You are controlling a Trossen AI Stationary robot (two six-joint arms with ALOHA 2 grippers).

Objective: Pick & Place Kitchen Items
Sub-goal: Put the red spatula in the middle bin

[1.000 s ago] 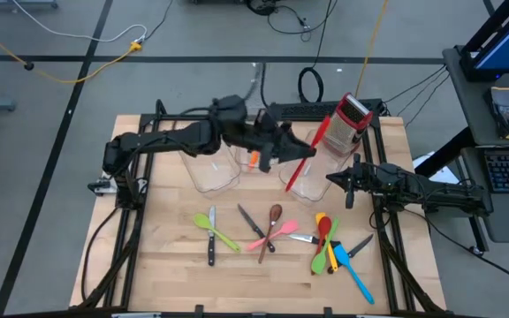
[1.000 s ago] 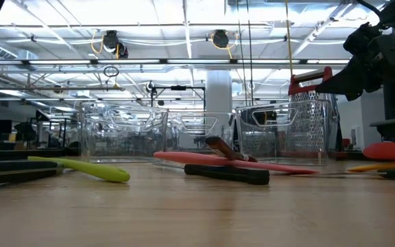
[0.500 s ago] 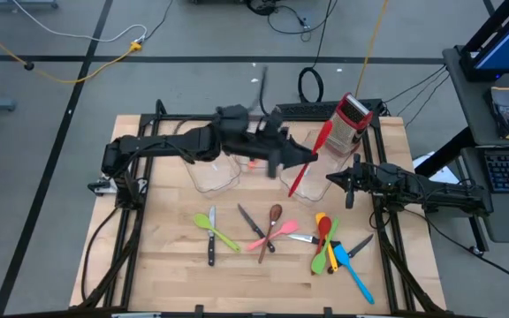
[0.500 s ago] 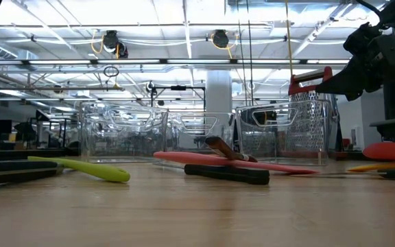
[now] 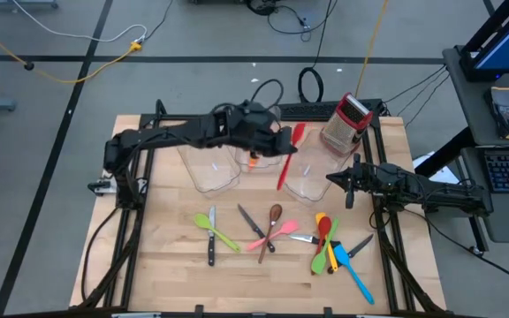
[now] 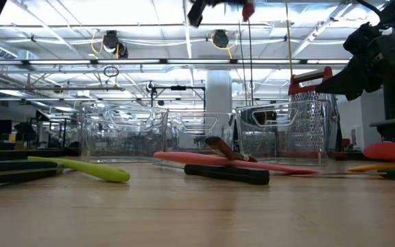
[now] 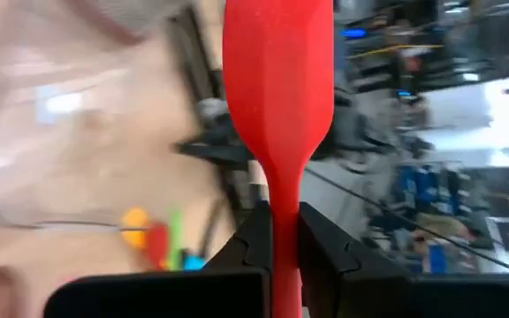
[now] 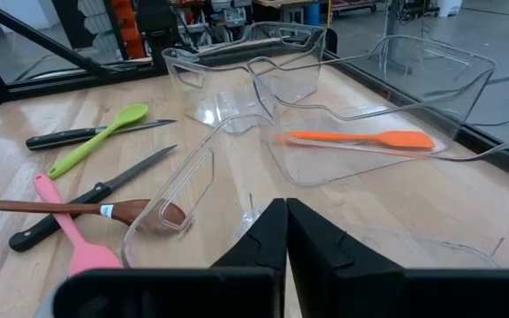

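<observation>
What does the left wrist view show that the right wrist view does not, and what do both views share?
Only the left wrist view shows the left gripper shut on the red spatula, its blade standing up past the fingers.

Only the right wrist view shows the right gripper shut and holding nothing, an orange spatula lying inside a clear bin, and a green spoon, a pink spatula, a brown spoon and two black-handled knives on the table.

Both show clear plastic bins and the wooden tabletop.
</observation>
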